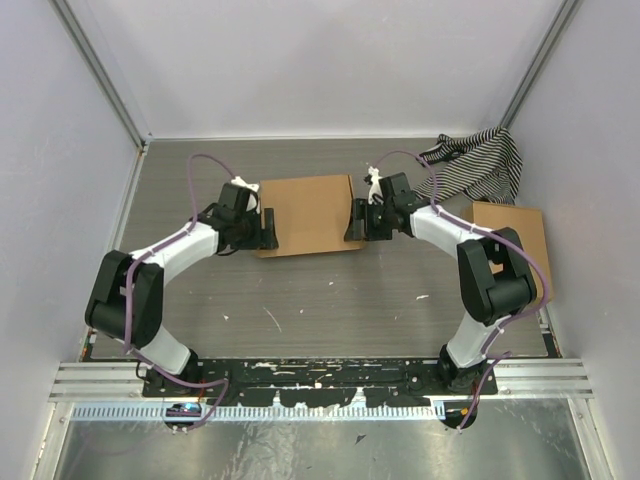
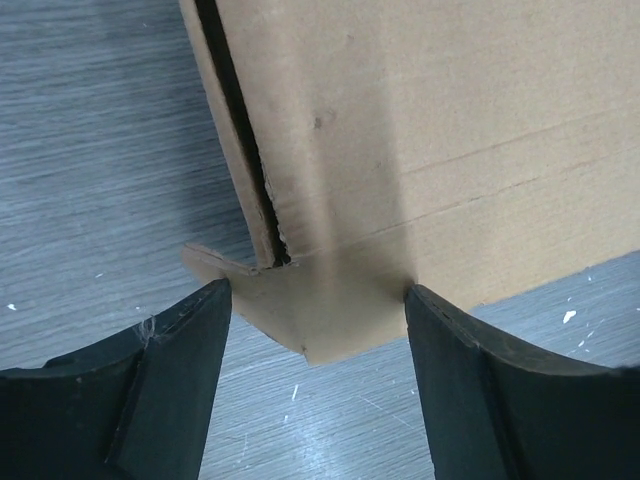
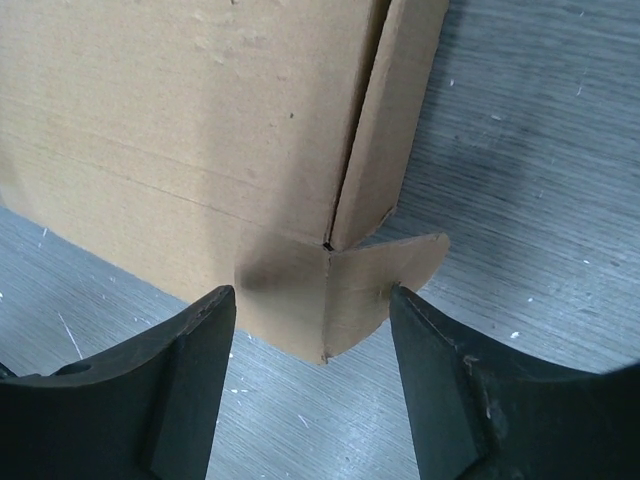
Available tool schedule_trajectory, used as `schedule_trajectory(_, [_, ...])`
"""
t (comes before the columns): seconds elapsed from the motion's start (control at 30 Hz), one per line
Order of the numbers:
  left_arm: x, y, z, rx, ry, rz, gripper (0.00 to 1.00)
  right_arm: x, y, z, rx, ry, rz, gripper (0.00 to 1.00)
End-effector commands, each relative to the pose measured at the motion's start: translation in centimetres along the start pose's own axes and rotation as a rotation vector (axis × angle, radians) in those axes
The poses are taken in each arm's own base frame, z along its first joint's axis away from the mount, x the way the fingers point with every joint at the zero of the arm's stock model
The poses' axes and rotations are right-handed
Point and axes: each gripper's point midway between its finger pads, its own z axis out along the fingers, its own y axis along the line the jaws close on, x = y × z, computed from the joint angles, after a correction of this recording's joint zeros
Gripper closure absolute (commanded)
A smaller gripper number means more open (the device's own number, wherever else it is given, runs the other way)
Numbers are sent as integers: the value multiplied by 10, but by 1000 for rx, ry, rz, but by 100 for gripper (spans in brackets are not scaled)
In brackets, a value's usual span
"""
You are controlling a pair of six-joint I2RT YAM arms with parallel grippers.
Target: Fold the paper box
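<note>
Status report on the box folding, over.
Left gripper and right gripper open, straddling corner tabs at opposite ends. Paper box lid down but front flap still untucked, flat on table. Striped cloth and second cardboard box off right, not in the way.

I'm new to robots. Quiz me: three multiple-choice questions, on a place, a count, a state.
1. Where is the black-and-white striped cloth? A. far right corner B. between arms C. on box
2. Brown cardboard things on the grey table? A. one B. two C. four
3. Jaws of the left gripper and right gripper? A. both spread B. both shut C. one shut
A: it lies at the back right. B: the shallow brown corrugated paper box between the grippers, a squarish brown cardboard box at right. A: wrist views show them held apart.
</note>
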Motion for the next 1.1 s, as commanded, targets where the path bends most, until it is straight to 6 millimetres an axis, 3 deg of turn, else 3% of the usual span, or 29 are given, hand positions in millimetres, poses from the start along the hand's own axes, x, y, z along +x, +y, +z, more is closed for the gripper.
schedule_trajectory(0.0, [11, -7, 6, 59, 23, 6, 24, -3, 9, 5, -35, -17, -37, 33])
schedule_trajectory(0.27, [16, -19, -2, 126, 47, 4, 32, 5, 26, 5, -81, 7, -46, 42])
schedule_trajectory(0.47, [7, -28, -22, 152, 29, 9, 42, 2, 34, -8, -96, 9, -31, 48])
schedule_trajectory(0.77, [-1, -20, -52, 96, 68, -16, 44, -12, 41, -38, -180, 25, 48, 58])
schedule_trajectory(1.07, [3, -23, -49, 161, 91, -79, 47, -19, 50, -54, -263, 18, 62, 65])
